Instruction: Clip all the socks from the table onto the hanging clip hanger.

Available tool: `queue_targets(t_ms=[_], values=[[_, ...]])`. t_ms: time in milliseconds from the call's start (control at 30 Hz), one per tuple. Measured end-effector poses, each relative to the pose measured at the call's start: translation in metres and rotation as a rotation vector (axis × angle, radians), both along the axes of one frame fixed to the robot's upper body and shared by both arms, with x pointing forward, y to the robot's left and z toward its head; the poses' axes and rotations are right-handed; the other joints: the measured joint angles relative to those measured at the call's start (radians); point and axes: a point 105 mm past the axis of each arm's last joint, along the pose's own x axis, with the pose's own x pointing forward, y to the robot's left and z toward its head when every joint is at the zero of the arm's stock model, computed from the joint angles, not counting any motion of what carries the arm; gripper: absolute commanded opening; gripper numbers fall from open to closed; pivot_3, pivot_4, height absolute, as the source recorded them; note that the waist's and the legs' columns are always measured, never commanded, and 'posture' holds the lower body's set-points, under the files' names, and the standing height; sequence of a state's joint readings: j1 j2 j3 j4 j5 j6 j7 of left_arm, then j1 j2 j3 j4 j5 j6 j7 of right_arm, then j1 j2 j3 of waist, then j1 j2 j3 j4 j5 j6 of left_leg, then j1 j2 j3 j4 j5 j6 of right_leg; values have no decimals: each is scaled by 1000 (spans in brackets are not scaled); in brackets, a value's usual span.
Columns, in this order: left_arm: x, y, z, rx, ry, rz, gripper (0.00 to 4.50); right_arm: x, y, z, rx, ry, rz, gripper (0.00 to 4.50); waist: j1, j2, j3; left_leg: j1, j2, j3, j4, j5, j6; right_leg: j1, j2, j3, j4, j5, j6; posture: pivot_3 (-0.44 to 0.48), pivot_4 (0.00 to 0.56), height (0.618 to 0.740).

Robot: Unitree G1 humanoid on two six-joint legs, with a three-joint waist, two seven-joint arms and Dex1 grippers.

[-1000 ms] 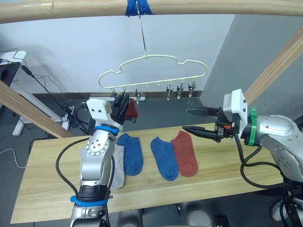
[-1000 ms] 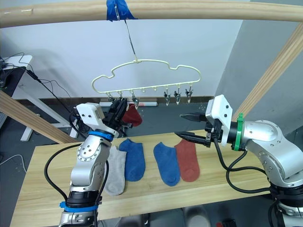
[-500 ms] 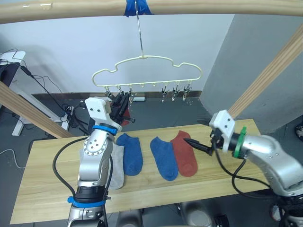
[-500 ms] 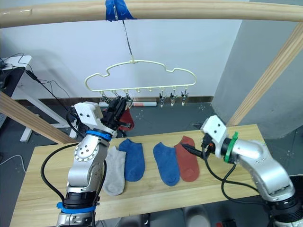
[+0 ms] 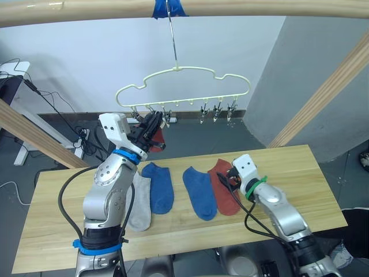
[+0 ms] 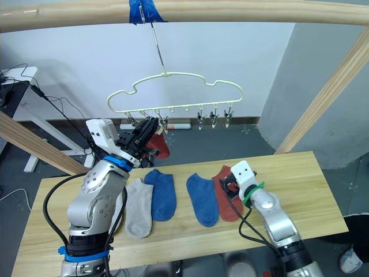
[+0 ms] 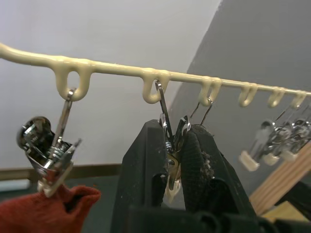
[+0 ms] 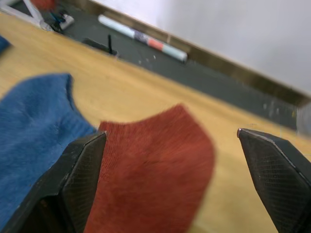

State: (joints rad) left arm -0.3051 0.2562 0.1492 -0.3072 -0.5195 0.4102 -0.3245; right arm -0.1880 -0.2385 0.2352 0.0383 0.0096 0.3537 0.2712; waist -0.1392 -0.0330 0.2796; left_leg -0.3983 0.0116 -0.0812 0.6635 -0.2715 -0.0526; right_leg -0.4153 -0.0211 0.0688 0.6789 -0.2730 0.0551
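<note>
The pale yellow clip hanger (image 5: pixel 184 86) hangs from the top pole. My left gripper (image 5: pixel 153 124) is shut on one of its metal clips (image 7: pixel 171 160). On the neighbouring clip (image 7: pixel 46 155) hangs a red sock (image 5: pixel 157 142). On the table (image 5: pixel 323 173) lie two grey socks (image 5: pixel 140 202), two blue socks (image 5: pixel 160 187) (image 5: pixel 200 193) and a red sock (image 5: pixel 225 187) in a row. My right gripper (image 5: pixel 226 180) is low over this red sock (image 8: pixel 155 165), open, with its fingers to either side of the sock's cuff end.
A round wooden pole (image 5: pixel 259 8) runs across the top, with blue tape (image 5: pixel 168 8) at the hanger's hook. Slanted poles stand at the left (image 5: pixel 29 130) and right (image 5: pixel 328 86). Several bare clips (image 5: pixel 218 111) hang toward the hanger's right end. Bare tabletop lies right of the socks.
My right arm has dropped from beside the hanger down to the red sock on the table, still open. The left gripper stays at the clips; the hanger has swayed slightly.
</note>
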Motion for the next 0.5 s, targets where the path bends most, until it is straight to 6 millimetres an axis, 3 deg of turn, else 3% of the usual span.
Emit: queue_targets(t_ms=[200, 400, 500], values=[[-2, 0, 6, -74, 58, -50, 314, 8, 10, -20, 23, 64, -79, 4500, 3, 0, 0, -1, 0, -1, 0, 0, 0, -1, -1, -1, 0, 0, 0, -209, 276, 714], [-2, -2, 6, -112, 106, -86, 314, 9, 16, -23, 44, 68, -95, 4500, 1, 0, 0, -1, 0, -1, 0, 0, 0, -1, -1, -1, 1, 0, 0, -205, 276, 714], [-2, -2, 8, -145, 133, -101, 314, 11, 17, -24, 47, 71, -95, 3908, 1, 0, 0, 0, -1, 0, 1, 0, 0, -1, 0, -1, 1, 0, 0, -205, 276, 714]])
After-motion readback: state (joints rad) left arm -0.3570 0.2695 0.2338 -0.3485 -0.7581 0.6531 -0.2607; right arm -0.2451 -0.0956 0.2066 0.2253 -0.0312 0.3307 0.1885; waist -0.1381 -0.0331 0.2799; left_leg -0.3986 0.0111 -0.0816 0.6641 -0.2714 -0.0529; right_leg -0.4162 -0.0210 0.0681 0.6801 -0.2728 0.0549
